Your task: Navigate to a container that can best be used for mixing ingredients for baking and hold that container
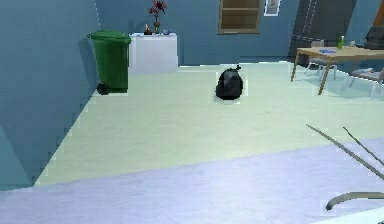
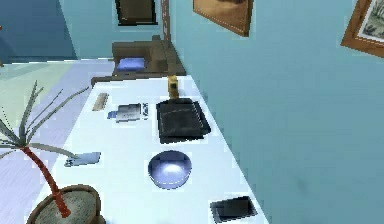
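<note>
Arm side view: a grey bowl (image 2: pixel 170 168) sits on the white worktop (image 2: pixel 120 140), near centre, apart from other items. A dark tray (image 2: pixel 181 120) lies beyond it, and a potted plant (image 2: pixel 62 205) stands near left. Forward view: green bin (image 1: pixel 110 58) far left, black bag (image 1: pixel 231 84) on the floor. End effector state: cannot tell.

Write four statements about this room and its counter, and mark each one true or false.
1. A round metallic bowl sits on the white counter. True.
2. The bin by the blue wall is red. False: it is green.
3. A black bag lies on the floor. True.
4. The dark tray is stacked inside the bowl. False: it lies flat on the counter, apart from the bowl.
</note>
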